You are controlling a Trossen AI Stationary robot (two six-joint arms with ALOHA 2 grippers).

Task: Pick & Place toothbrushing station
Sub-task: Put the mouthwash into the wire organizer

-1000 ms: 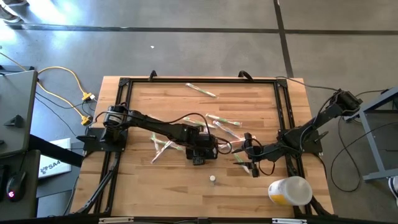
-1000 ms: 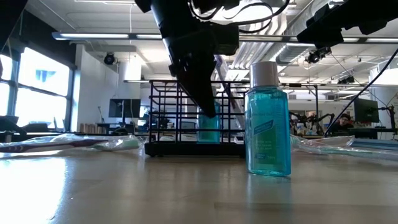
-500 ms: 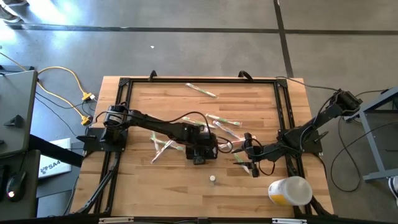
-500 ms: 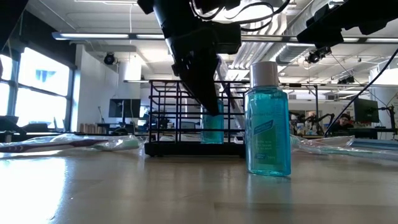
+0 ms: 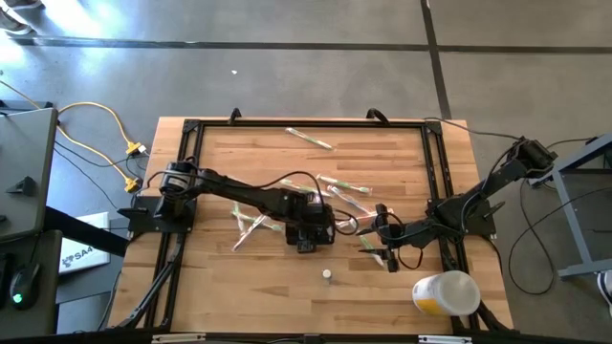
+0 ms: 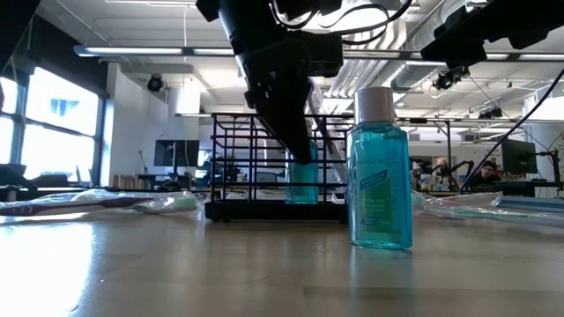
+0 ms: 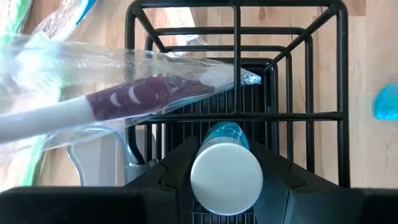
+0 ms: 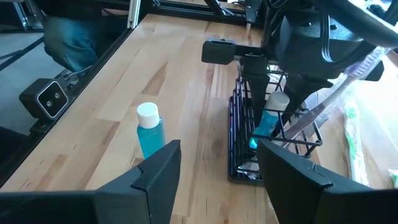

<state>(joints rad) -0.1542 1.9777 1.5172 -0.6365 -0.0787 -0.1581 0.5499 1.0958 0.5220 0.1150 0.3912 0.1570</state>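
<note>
The toothbrushing station, a black wire caddy (image 6: 238, 158) (image 8: 239, 143) (image 7: 286, 62), stands mid-table. My left gripper (image 5: 304, 234) (image 7: 225, 155) reaches down into it, shut on a small blue mouthwash bottle (image 6: 301, 180) with a white cap (image 7: 225, 178). A wrapped toothbrush (image 7: 124, 99) leans in the caddy, head end sticking out over the rim. A second blue bottle (image 5: 326, 275) (image 6: 380, 167) (image 8: 150, 130) stands on the table near the front. My right gripper (image 8: 217, 186) (image 5: 384, 229) hangs open to the caddy's right, holding nothing. My left gripper has the bottle between its two fingers, one on each side just below the white cap (image 7: 225, 178). The fingers (image 6: 295, 132) come from above, slanting down into the caddy. The bottle stands upright with its bottom on the caddy's floor (image 6: 301, 201).
Several wrapped toothbrushes (image 5: 344, 186) lie on the wood: one far back (image 5: 308, 139), some right of the caddy, some left of it (image 5: 251, 225). A white-and-yellow tub stands upright at the near right corner. A black frame (image 5: 191, 129) rims the table.
The bottle between my left gripper's fingers has shifted a little toward the table's right inside the caddy, its bottom staying down. My right gripper has kept still.
</note>
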